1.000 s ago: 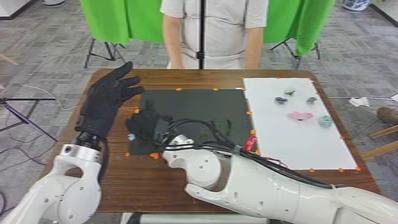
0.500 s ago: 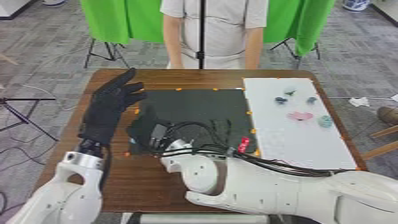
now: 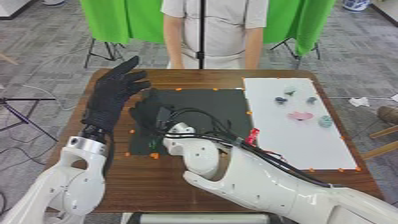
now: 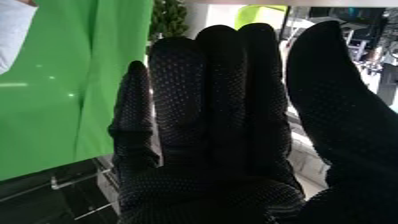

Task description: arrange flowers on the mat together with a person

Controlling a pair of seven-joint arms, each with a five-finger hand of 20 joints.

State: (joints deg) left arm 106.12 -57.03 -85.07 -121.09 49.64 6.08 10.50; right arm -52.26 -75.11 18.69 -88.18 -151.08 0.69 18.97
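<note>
Green cloth (image 3: 306, 25) hangs beyond my brown worktop (image 3: 151, 187), where a dark mat (image 3: 218, 102) lies beside a white sheet (image 3: 284, 142). On that sheet, toward its far end, sit a pink flower (image 3: 300, 116), a teal piece (image 3: 325, 121) close beside it, and smaller blossoms (image 3: 281, 100) beyond them. My right hand (image 3: 146, 114) is over the left part of the mat, fingers straight and holding nothing that I can see. My left hand (image 3: 108, 100) is just beside it, over the wood, its fingers extended too.

The two hands look close enough that a careless sideways move could knock one into the other. The cables (image 3: 200, 112) looping off my right wrist worry me as well: if I swing low toward the sheet, they could catch on something and drag it. Something thin and green (image 3: 153, 145) lies near the mat's left edge; a dropped wrist might crush or shift it.
</note>
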